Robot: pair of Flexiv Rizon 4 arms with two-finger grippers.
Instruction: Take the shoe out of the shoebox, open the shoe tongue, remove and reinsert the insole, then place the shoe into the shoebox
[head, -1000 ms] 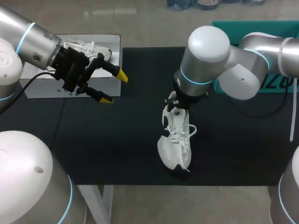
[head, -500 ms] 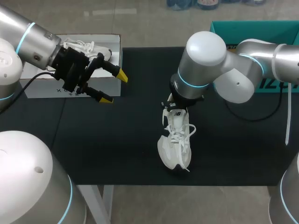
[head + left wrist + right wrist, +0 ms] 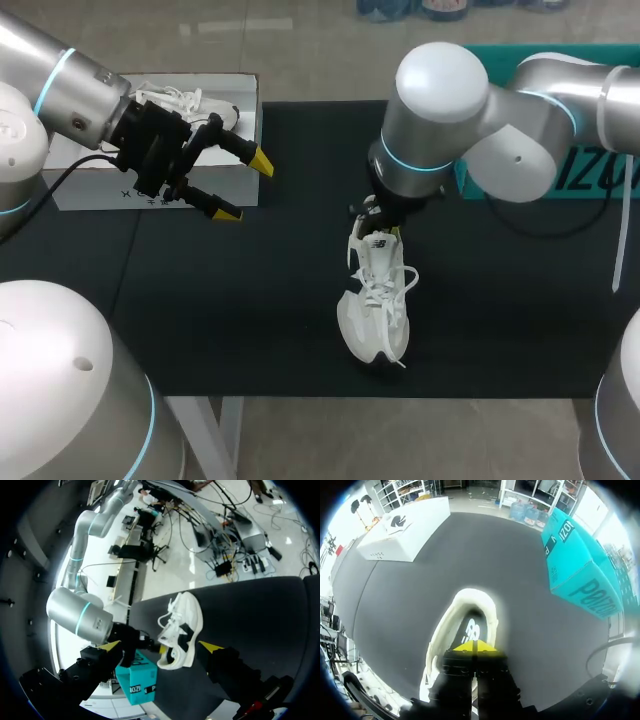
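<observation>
A white laced shoe (image 3: 377,300) lies on the black mat near the front edge, toe toward me. My right gripper (image 3: 379,224) stands over its heel end. In the right wrist view that gripper (image 3: 475,647) is shut, its yellow tips pressed together down in the shoe's (image 3: 442,630) mouth, above the insole (image 3: 471,625); I cannot see anything pinched between them. My left gripper (image 3: 245,186) hangs open beside the white shoebox (image 3: 100,185), holding nothing. From the left wrist view the shoe (image 3: 182,630) lies ahead of the open left gripper (image 3: 161,645).
A second white shoe (image 3: 185,100) lies in the white shoebox at the back left. A teal box (image 3: 590,175) stands at the back right behind my right arm, also seen as the teal box (image 3: 580,565) beyond the shoe. Bare black mat (image 3: 250,300) lies between the arms.
My right arm's upper links have swung a little while its gripper stayed at the shoe's heel. The shoe and the left arm have not moved.
</observation>
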